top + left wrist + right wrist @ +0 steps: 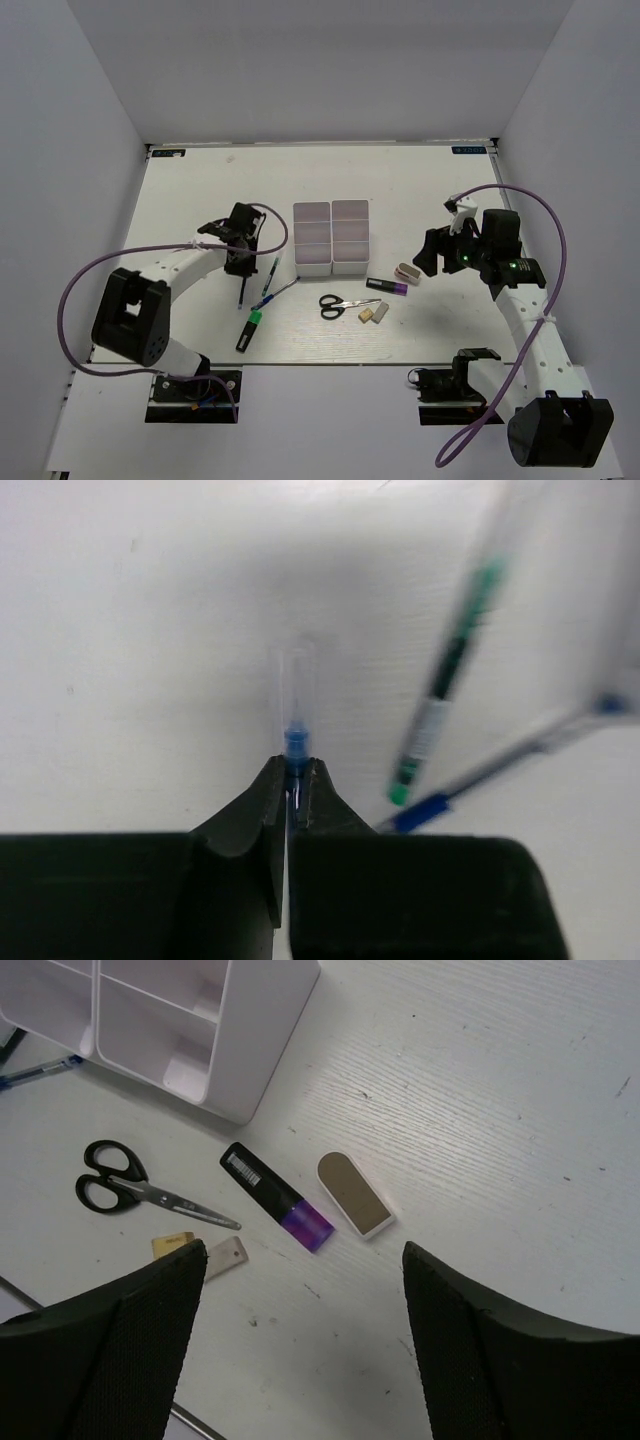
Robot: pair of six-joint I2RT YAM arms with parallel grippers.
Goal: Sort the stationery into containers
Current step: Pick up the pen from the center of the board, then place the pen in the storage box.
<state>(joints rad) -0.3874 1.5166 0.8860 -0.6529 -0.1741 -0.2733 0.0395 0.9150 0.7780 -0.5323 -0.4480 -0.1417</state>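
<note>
Left tool (pixel 293 772) (pixel 238 264): jaws together, clamped partway along the clear-barrel blue pen (pixel 297 690). The pen points straight out from the fingertips over the counter (pixel 200 180). Can't tell if it's lifted or lying flat.

Just right of it in the left wrist view are the green-ink pen (pixel 450 670) and the second blue pen (pixel 500 770), both loose on the counter and not touching the held pen.

Green-capped marker (pixel 250 330) lies near the front edge, below the pens.

Right tool (pixel 300 1257) (pixel 440 256): jaws wide apart, nothing between them, hanging above the counter to the right of the bins (pixel 331 237) (pixel 235 1050).

Under it the purple marker (pixel 277 1197) (pixel 387 287) and the clip-like piece (pixel 353 1194) (pixel 407 272) lie side by side, close together.

Scissors (pixel 130 1188) (pixel 340 305) lie shut in front of the bins. Tan eraser (pixel 172 1245) (pixel 365 315) and grey eraser (pixel 228 1257) (pixel 378 309) lie just beside each other, near the scissor tips.

All stationery is outside the bins.
</note>
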